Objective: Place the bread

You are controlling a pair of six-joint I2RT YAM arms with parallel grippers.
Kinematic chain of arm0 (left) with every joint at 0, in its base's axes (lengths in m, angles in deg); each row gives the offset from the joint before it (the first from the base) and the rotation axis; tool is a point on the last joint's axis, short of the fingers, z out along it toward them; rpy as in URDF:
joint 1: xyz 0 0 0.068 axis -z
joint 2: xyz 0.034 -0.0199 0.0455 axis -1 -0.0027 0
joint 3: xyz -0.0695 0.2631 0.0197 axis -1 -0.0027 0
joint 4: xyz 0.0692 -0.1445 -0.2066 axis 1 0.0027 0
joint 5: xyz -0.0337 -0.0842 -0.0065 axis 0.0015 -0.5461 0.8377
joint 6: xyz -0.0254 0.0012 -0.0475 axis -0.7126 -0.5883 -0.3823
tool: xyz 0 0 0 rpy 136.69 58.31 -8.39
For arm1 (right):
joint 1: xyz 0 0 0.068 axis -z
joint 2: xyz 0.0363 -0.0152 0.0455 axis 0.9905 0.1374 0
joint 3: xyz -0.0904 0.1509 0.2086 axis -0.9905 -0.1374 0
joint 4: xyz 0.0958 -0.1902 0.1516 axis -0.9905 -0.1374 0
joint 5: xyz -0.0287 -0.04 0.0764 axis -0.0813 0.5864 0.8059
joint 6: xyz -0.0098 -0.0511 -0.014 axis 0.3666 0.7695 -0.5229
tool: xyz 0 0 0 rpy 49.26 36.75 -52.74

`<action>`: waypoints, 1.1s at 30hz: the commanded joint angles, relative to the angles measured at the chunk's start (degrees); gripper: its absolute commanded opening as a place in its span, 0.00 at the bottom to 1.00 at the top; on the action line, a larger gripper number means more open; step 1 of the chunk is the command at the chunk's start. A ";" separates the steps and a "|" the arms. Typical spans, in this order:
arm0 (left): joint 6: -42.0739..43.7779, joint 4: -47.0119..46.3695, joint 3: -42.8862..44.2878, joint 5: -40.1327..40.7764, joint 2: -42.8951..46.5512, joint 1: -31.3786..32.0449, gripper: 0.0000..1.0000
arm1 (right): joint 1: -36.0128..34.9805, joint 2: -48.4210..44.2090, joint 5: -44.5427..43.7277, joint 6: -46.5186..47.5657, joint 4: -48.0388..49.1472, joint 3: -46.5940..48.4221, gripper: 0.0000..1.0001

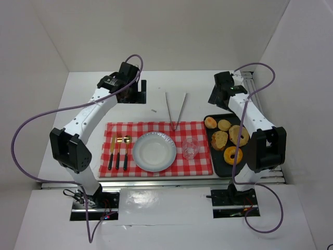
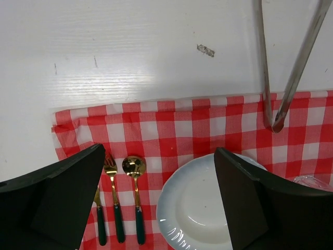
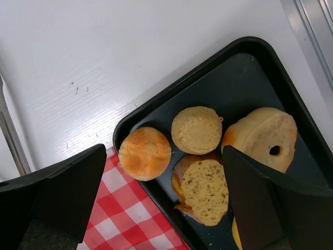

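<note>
The bread lies in a black tray point(image 1: 216, 162) at the right. There is a small round bun point(image 1: 210, 122) on the tray's rim, a second bun point(image 1: 224, 125) and a larger rough-topped piece point(image 1: 219, 139). In the right wrist view they are the rim bun point(image 3: 144, 153), the second bun point(image 3: 196, 129) and the rough piece point(image 3: 204, 190). A white plate point(image 1: 154, 151) sits empty on the red checked cloth point(image 1: 197, 164). My right gripper point(image 1: 214, 99) is open and empty, high above the tray's far corner point(image 3: 164, 203). My left gripper point(image 1: 141, 92) is open and empty, above the table beyond the cloth point(image 2: 158, 208).
A pale ring with a hole point(image 1: 239, 135) and an orange-yellow doughnut point(image 1: 233, 155) share the tray. Metal tongs point(image 1: 175, 110) lie beyond the cloth. A glass point(image 1: 190, 148) stands right of the plate and gold cutlery point(image 1: 118, 151) left of it. White walls enclose the table.
</note>
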 commanded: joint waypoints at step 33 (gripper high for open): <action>-2.93 0.11 -5.92 -6.45 3.64 -11.27 1.00 | -24.10 22.62 13.34 6.46 6.14 14.45 0.99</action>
